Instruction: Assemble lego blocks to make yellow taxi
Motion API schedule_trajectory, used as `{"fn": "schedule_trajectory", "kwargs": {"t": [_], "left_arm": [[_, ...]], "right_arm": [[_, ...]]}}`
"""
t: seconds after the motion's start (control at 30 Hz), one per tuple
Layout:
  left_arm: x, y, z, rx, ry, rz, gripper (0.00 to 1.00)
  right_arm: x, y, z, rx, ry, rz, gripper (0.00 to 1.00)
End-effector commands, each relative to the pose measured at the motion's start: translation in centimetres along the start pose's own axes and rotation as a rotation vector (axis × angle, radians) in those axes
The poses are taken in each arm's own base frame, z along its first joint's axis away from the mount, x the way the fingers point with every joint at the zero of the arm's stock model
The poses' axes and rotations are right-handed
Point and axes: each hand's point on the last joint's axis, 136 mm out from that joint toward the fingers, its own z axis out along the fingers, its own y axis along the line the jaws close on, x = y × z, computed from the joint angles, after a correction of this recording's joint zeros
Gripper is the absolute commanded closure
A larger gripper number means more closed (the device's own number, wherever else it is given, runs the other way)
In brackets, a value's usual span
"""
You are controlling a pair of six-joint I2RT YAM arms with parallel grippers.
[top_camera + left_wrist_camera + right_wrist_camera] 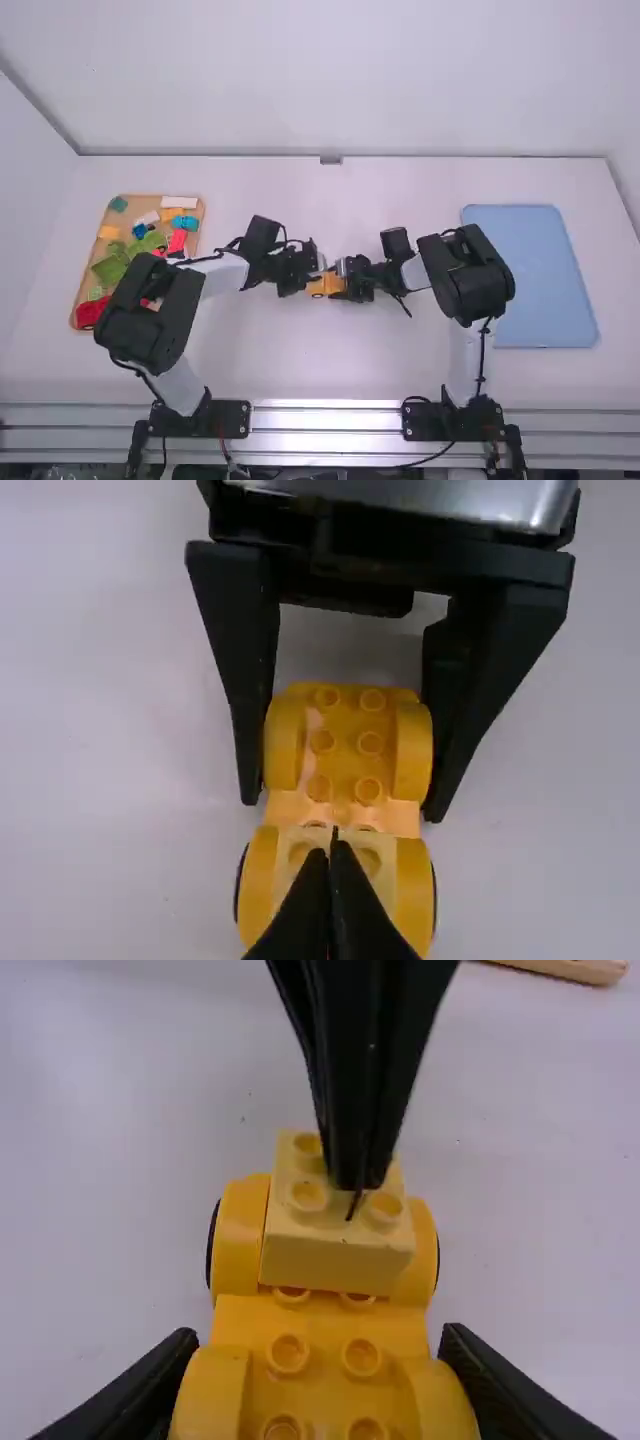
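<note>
The yellow-orange car base (328,285) lies mid-table between both grippers. At its right end is my right gripper (352,280), and at its left my left gripper (305,268). In the left wrist view the black fingers of the right gripper flank the base (345,745) at one end, while my left gripper (335,850) is shut, its tips over a pale yellow block (315,848). The right wrist view has that pale block (335,1260) seated between the fenders, the left fingertips on top, and my right gripper (320,1380) shut on the base's near end.
A wooden tray (85,275) with several coloured blocks stands at the left, partly under the left arm. On the right lies a blue tray (545,280), with the right arm's elbow over its left edge.
</note>
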Motion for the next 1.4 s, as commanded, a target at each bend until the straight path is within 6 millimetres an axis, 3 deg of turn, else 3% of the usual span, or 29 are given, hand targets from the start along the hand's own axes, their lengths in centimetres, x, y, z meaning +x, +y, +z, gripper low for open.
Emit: {"fn": "schedule_trajectory", "kwargs": {"t": [0.0, 0.37, 0.87, 1.2, 1.37], "left_arm": [[1.0, -1.3, 0.6, 0.031, 0.011, -0.021, 0.98], [0.6, -1.4, 0.5, 0.031, -0.016, -0.009, 0.98], [-3.3, 1.5, -1.5, -0.043, -0.065, 0.055, 0.98], [-0.6, -0.7, -0.4, 0.035, 0.0, -0.02, 0.98], [1.7, -1.3, 1.2, 0.076, 0.033, -0.068, 0.98]], "right_arm": [[-0.1, -0.1, 0.5, -0.014, -0.012, -0.001, 0.42], [-0.5, -0.2, 0.8, -0.017, -0.018, -0.022, 0.42], [-0.5, -0.2, 0.8, -0.017, -0.017, -0.022, 0.42], [-0.4, -0.2, 0.8, -0.017, -0.018, -0.019, 0.42], [-0.5, -0.2, 0.9, -0.018, -0.017, -0.022, 0.42]]}}
